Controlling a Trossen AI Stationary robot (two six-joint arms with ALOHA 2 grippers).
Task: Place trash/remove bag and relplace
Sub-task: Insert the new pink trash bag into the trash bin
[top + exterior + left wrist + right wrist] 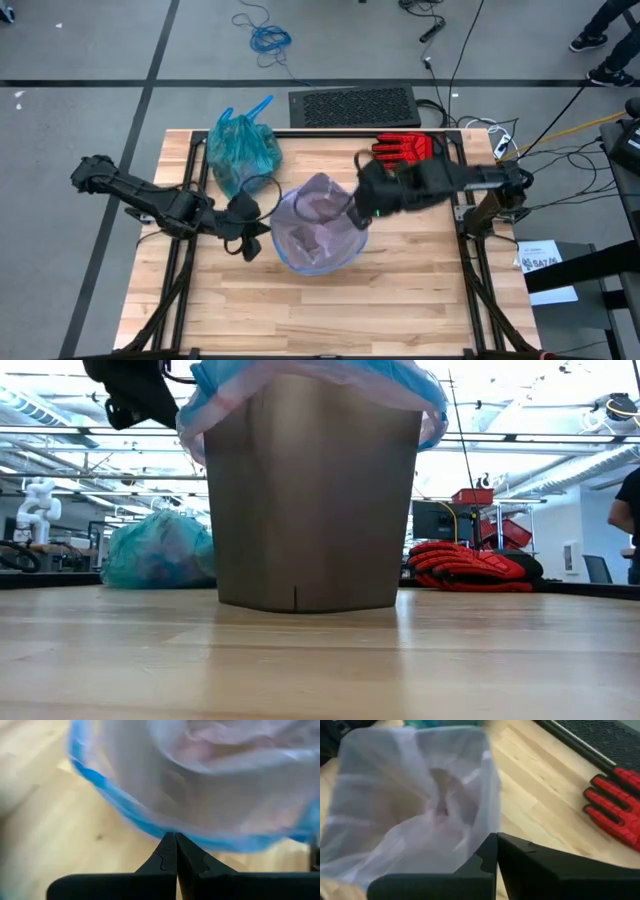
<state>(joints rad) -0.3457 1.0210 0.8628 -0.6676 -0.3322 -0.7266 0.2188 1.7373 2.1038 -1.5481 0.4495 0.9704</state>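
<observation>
All four views show the bin (312, 500); both wrist views show each claw pressed together.

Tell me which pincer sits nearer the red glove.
Right. The right pincer is at the bin's rim, just below the red glove in the overhead view; the left pincer is across the bin, farther off.

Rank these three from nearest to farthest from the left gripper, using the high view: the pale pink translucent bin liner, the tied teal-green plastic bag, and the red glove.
Measured from the left gripper, which is shut:
1. Pale pink translucent bin liner: right beside it, at the table's middle.
2. Tied teal-green plastic bag: near the table's far edge, on the left arm's side.
3. Red glove: also at the far edge, beyond the liner on the right arm's side.
</observation>
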